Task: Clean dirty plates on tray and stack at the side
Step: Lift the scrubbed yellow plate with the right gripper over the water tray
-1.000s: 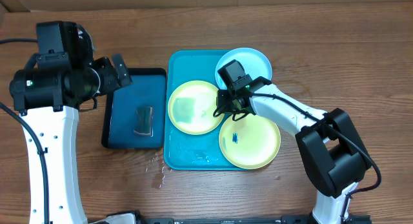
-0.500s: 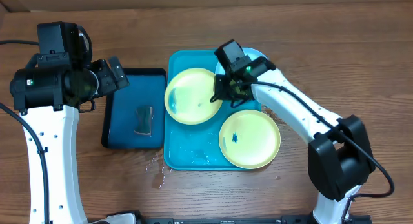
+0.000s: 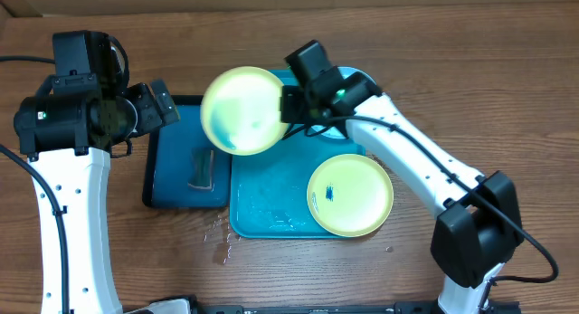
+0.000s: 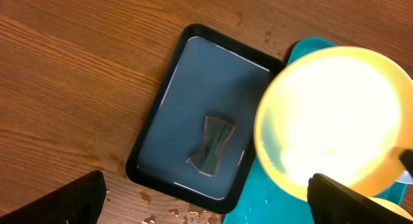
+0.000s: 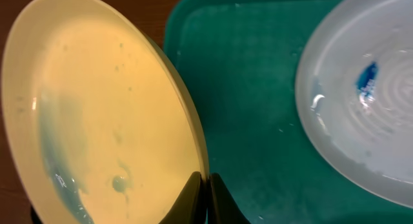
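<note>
Wooden desk (image 3: 470,70) all round; right jaws pinch the rim of a yellow-green plate (image 3: 242,110), held at upper centre above the upper left corner of the turquoise tray (image 3: 271,214); left jaws spread wide

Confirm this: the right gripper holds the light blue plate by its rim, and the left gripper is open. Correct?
Wrong plate. The right gripper is shut on the rim of a yellow-green plate; the light blue plate lies on the tray. The overhead view shows it. The left gripper is open.
</note>
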